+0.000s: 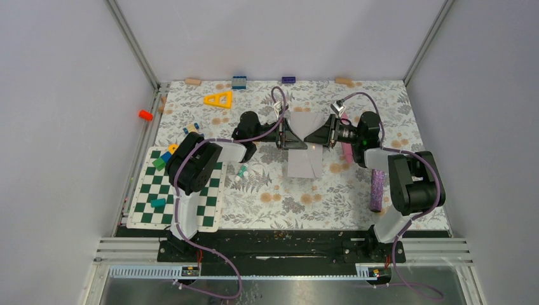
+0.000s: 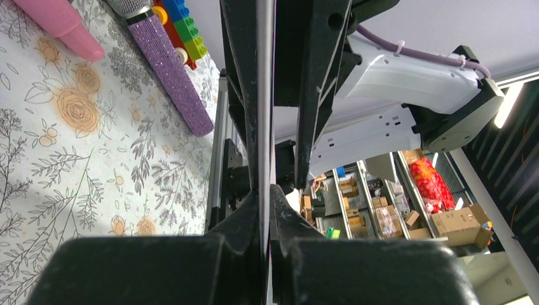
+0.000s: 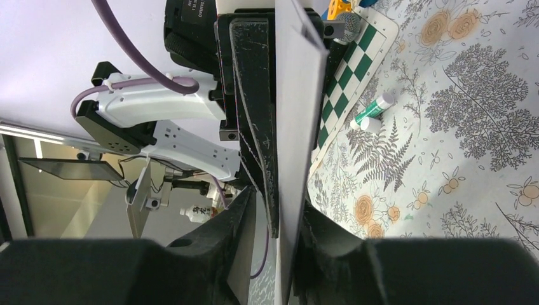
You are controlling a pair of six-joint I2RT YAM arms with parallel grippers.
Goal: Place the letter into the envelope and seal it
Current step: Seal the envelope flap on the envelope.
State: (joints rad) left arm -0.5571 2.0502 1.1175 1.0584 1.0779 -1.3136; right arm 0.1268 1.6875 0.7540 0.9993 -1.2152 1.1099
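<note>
Grey envelope (image 1: 306,160) sits mid-desk (image 1: 267,198), nearer the far edge, spanning both arms. Left fingers (image 1: 285,135) are clamped near its middle from the left, right fingers (image 1: 327,133) from the right. Sheet is edge-on in both wrist views.

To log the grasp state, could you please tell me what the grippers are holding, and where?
Both hold the grey envelope. The left gripper pinches it near the middle from one side and the right gripper from the opposite side.
</note>
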